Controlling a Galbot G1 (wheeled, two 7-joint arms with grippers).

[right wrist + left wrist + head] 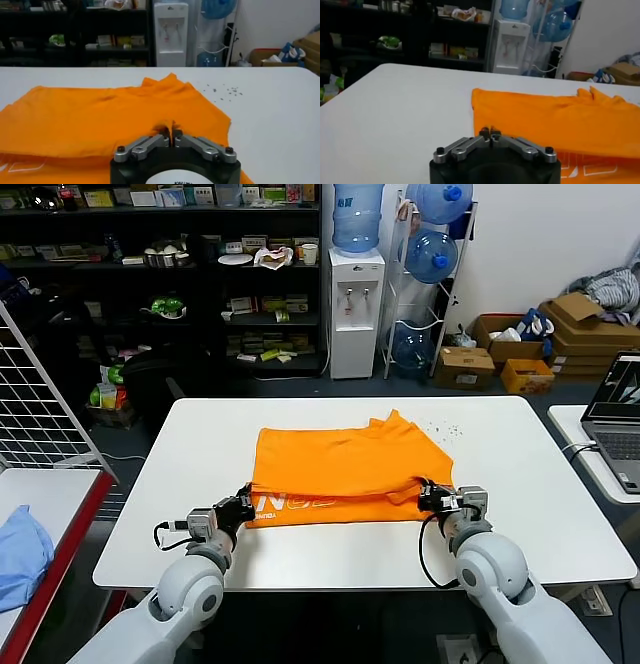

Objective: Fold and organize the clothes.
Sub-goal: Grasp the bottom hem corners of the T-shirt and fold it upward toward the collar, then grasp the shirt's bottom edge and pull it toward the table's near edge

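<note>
The bright orange T-shirt (pixel 345 464) lies on the white table (pixel 520 484), with part of it folded over toward the near edge. White lettering (pixel 295 505) shows on the strip along its near edge. My left gripper (pixel 243 506) is shut at the shirt's near left corner, its tips (pixel 490 132) pressed together over the orange fabric (pixel 545 120). My right gripper (pixel 428 496) is shut at the near right edge. In the right wrist view the cloth (pixel 100 120) puckers up between its closed tips (pixel 171 132). The neck label is out of view.
A light blue cloth (pixel 20 554) lies on the red-edged side table at the left, beside a wire grid panel (pixel 40 394). A laptop (pixel 620 414) stands on the table at the right. Small dark specks (pixel 440 427) dot the table beyond the shirt. Shelves and a water dispenser (pixel 356 314) stand behind.
</note>
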